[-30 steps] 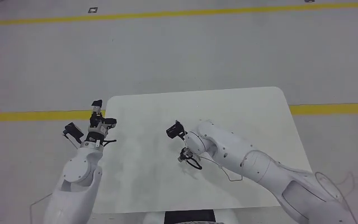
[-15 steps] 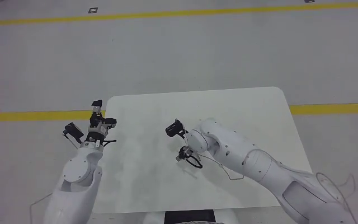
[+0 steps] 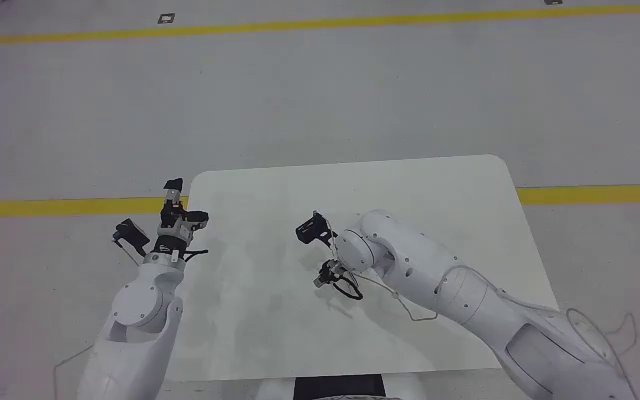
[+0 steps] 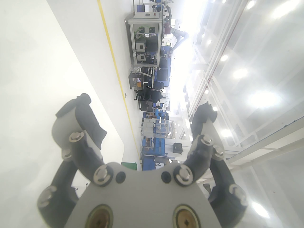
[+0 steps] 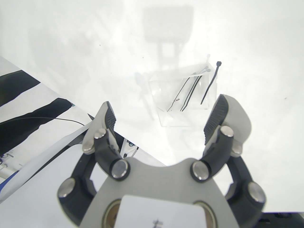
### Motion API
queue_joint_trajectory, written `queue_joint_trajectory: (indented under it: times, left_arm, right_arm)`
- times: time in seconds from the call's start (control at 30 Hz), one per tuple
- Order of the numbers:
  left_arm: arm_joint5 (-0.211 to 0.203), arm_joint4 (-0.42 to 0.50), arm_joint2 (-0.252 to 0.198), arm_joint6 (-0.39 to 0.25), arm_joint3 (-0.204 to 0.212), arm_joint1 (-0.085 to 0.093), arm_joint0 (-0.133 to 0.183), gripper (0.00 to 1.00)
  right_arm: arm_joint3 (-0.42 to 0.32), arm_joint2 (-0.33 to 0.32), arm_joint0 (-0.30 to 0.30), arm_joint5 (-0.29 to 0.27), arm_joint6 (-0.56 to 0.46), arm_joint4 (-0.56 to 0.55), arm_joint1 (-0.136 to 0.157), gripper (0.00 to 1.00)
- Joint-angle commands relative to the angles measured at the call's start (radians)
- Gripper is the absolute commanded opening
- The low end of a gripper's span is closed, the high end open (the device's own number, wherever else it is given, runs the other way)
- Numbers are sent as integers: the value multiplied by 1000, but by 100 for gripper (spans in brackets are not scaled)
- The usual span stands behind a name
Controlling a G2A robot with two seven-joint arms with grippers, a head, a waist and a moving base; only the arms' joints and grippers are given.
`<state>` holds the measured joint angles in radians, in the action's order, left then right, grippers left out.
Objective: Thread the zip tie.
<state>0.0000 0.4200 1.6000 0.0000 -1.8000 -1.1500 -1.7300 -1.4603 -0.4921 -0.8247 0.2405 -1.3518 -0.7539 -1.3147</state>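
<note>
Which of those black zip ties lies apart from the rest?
The lone zip tie at one side of the clear box: a plain gap separates it from the other ties, which lie bunched together.

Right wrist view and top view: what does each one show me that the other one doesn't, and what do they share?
Right wrist view: close up, a clear box holding several thin black zip ties, just beyond the open right pincer.
Top view: the whole white table from above, the left pincer at the table's edge, and the yellow floor lines.
Both: the right pincer over the white tabletop, holding nothing.
</note>
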Motion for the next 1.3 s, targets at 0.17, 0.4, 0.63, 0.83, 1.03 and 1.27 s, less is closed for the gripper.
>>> queue_joint_trajectory:
  times: [0.17,0.4,0.63,0.83,1.03,1.27]
  left_arm:
    - [0,0,0,0,0,0,0,100]
    - [0,0,0,0,0,0,0,100]
    - [0,0,0,0,0,0,0,100]
    - [0,0,0,0,0,0,0,100]
    - [0,0,0,0,0,0,0,100]
    - [0,0,0,0,0,0,0,100]
  right_arm:
    - [0,0,0,0,0,0,0,100]
    - [0,0,0,0,0,0,0,100]
    - [-9,-30,-29,-4,23,-3,9,100]
    - [-33,-51,-51,-11,12,-22,17,100]
    - [-60,-62,-66,-18,-11,-58,23,31]
    - [-77,-68,-81,-12,-26,-87,24,22]
